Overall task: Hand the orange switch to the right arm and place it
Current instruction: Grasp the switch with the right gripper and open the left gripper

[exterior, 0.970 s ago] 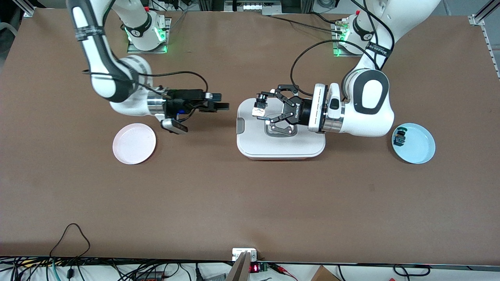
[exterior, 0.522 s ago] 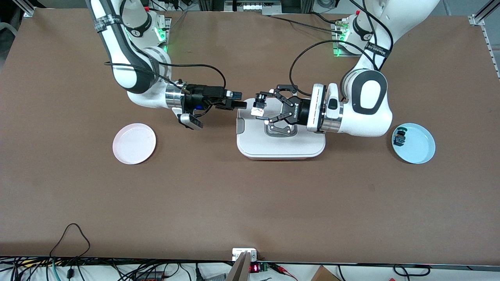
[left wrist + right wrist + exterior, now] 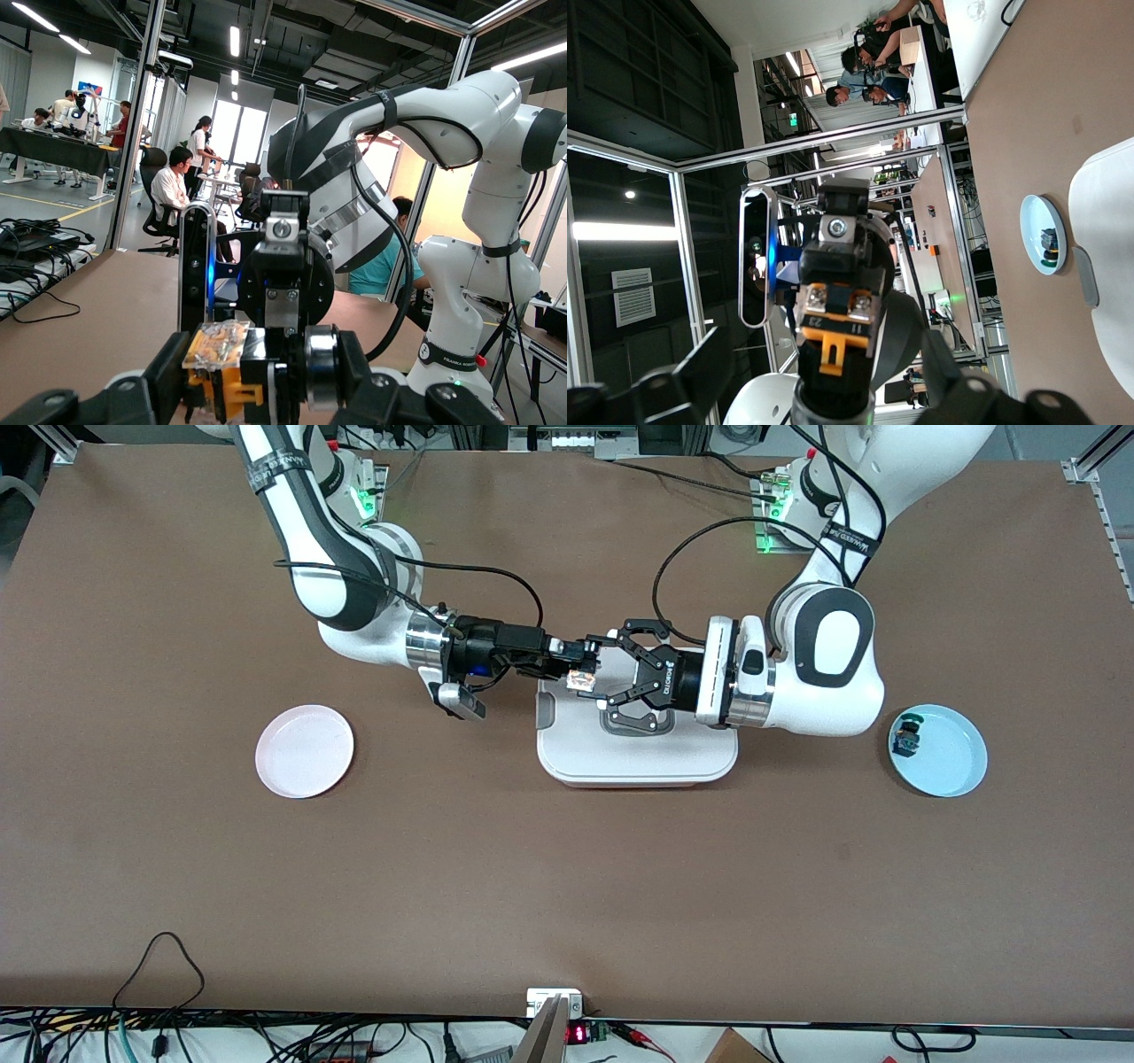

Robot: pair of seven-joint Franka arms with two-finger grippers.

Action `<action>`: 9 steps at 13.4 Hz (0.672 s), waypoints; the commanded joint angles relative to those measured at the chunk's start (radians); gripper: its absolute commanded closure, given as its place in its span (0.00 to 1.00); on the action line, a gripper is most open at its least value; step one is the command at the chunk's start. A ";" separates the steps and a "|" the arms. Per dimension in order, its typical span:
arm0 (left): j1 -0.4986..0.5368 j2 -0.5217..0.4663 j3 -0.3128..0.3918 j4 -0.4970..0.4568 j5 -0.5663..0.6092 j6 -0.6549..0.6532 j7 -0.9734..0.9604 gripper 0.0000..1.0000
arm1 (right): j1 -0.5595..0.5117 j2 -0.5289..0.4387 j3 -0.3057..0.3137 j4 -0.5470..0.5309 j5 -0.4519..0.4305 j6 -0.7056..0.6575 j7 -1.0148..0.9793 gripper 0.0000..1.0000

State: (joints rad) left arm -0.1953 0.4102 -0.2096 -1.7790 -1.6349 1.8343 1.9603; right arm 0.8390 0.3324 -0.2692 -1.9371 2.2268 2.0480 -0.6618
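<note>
Over the white lidded box (image 3: pixel 636 757), the orange switch (image 3: pixel 582 680) sits clamped in the left gripper (image 3: pixel 592 676), its cap half hidden by glossy tape. Flanking it, the right gripper (image 3: pixel 574 659) shows slim black fingers parted, possibly touching. Smooth pink plate (image 3: pixel 304 763) lies well apart.

Mostly matt brown table (image 3: pixel 567 868) under me, shiny plastic bits on top.

My arm shells look like glossy white plastic with polished silver metal wrist bands. The orange switch (image 3: pixel 582 680) has a black plastic body, an orange plastic part and crinkly shiny clear wrap on it. The white lidded box (image 3: pixel 638 757) looks like smooth plastic; the pink plate (image 3: pixel 304 750) and blue plate (image 3: pixel 952 757) are smooth with a slight sheen.
</note>
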 commanded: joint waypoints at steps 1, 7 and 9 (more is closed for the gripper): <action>-0.006 -0.007 -0.002 -0.004 -0.040 0.011 0.051 1.00 | 0.012 0.013 -0.010 0.021 0.021 0.018 -0.005 0.55; -0.006 -0.007 -0.002 -0.005 -0.042 0.011 0.052 1.00 | 0.000 0.008 -0.015 0.023 0.007 0.018 0.004 1.00; -0.006 -0.010 -0.002 -0.005 -0.042 0.010 0.046 0.93 | -0.006 0.004 -0.018 0.023 0.004 0.018 0.004 1.00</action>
State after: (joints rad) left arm -0.1964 0.4101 -0.2099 -1.7758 -1.6402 1.8414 1.9823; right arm 0.8391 0.3358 -0.2760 -1.9358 2.2258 2.0606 -0.6569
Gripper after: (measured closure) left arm 0.282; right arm 0.648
